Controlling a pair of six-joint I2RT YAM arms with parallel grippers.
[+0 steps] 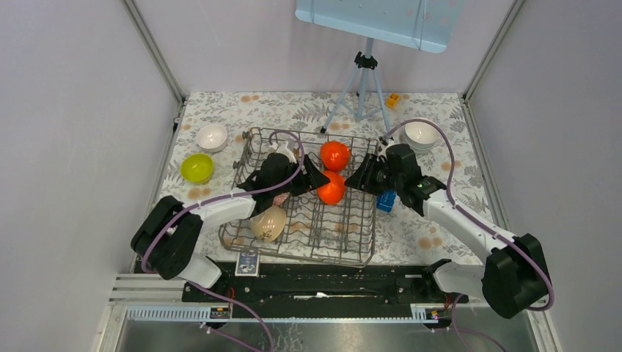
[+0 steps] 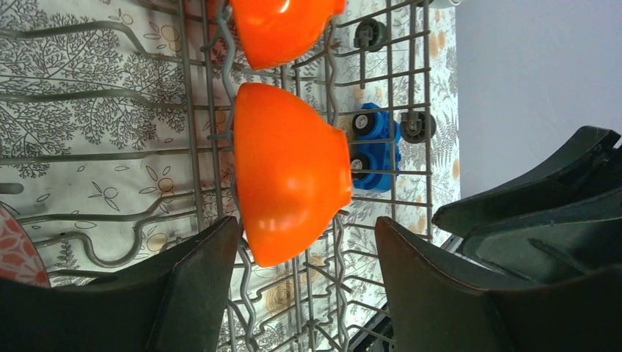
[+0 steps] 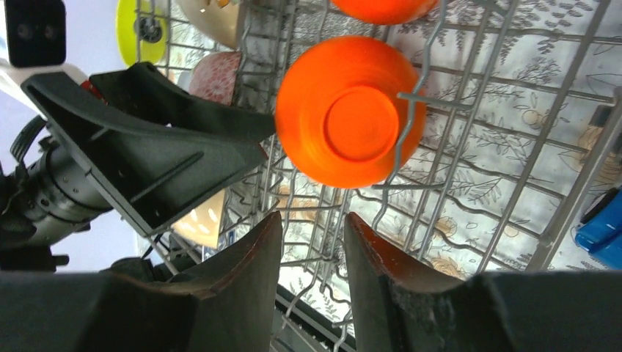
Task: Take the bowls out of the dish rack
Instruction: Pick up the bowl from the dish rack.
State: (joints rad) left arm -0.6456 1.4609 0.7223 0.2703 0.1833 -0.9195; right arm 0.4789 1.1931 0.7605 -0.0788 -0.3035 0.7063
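The grey wire dish rack (image 1: 345, 231) sits mid-table. Two orange bowls stand in it, one behind (image 1: 334, 155) and one in front (image 1: 331, 188). A beige bowl (image 1: 268, 223) and a pink patterned bowl (image 3: 216, 77) are in its left part. My left gripper (image 2: 308, 235) is open, with the near orange bowl's (image 2: 290, 172) lower edge dipping between its fingers, close to the left finger (image 2: 198, 271). My right gripper (image 3: 312, 220) faces the same bowl's base (image 3: 348, 110) from the right. Its jaws stand a narrow gap apart with nothing between them.
A white bowl (image 1: 213, 136) and a lime bowl (image 1: 196, 167) sit left of the rack, and a stack of white bowls (image 1: 421, 134) sits at its right rear. A blue block (image 1: 386, 200) lies by the rack's right side. A grey tripod (image 1: 361, 88) stands behind.
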